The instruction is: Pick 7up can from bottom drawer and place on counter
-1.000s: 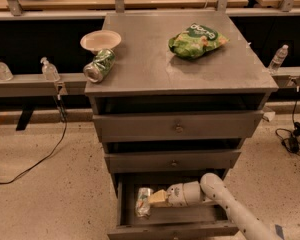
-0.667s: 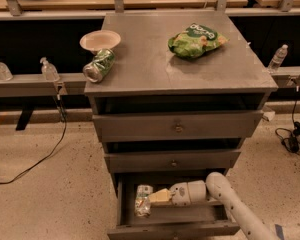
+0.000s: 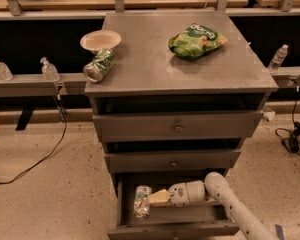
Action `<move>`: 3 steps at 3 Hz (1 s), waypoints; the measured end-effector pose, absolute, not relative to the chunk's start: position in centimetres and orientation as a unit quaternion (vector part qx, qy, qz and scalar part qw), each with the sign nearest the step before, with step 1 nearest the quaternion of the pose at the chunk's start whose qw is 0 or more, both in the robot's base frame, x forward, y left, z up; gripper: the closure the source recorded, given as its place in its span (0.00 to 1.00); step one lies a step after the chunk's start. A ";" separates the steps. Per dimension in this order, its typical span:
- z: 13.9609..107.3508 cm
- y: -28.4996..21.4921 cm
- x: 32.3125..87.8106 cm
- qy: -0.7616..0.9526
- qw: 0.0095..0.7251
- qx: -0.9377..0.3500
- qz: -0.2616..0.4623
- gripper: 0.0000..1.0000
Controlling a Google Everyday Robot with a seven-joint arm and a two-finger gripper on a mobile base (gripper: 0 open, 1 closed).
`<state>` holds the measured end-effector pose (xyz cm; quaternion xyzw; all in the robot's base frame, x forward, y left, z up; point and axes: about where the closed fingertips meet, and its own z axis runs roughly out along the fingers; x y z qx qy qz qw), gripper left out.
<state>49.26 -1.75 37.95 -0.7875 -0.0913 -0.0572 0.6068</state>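
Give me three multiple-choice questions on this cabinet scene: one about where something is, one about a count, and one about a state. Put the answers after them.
1. Where is the 7up can?
A. on the floor
B. in the bottom drawer
C. on the wooden bench

2. How many things lie on the counter?
A. three
B. one
C. five

3. The bottom drawer is:
A. shut
B. taken out
C. pulled open

Answers:
1 B: the can lies in the drawer's left part, and the gripper is in the drawer right next to it.
2 A: a dented green can, a paper bowl and a green chip bag.
3 C: its tray sticks out and the inside shows.
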 end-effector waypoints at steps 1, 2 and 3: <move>40.8 -2.0 49.8 -0.087 0.657 -0.746 -0.069 1.00; 46.2 -2.9 50.4 -0.088 0.711 -0.692 -0.085 1.00; 50.4 -3.4 50.7 -0.086 0.727 -0.677 -0.081 1.00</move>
